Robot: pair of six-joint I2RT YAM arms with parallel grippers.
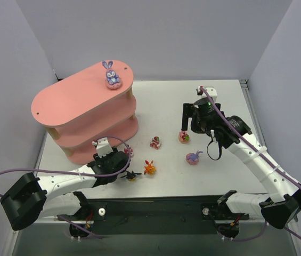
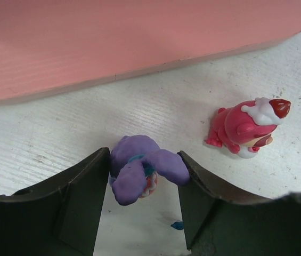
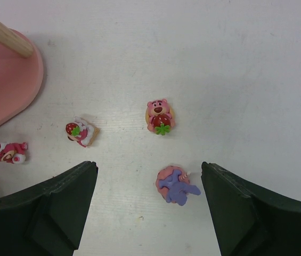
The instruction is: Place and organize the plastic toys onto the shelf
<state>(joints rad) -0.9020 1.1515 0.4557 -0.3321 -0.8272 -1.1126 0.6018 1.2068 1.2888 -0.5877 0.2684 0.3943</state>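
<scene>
smooth plastic bunny [image 2: 139, 162]; matt, plain shelf [image 2: 113, 37]

We see a salmon-pink shelf [image 1: 75, 98] at upper left, a blue-purple bunny [image 1: 111, 74] on a pink base, an orange toy [image 1: 149, 168], a black-yellow toy [image 1: 132, 175], a purple toy [image 2: 139, 168] flecked teal, and a pink-red toy [image 2: 246, 128] capped white and dark red.

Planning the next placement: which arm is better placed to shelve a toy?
Left. The left hand grips the purple long-eared plastic figurine beside the salmon-pink three-tier shelf; the right hand is open, holding nothing, farther off.
</scene>
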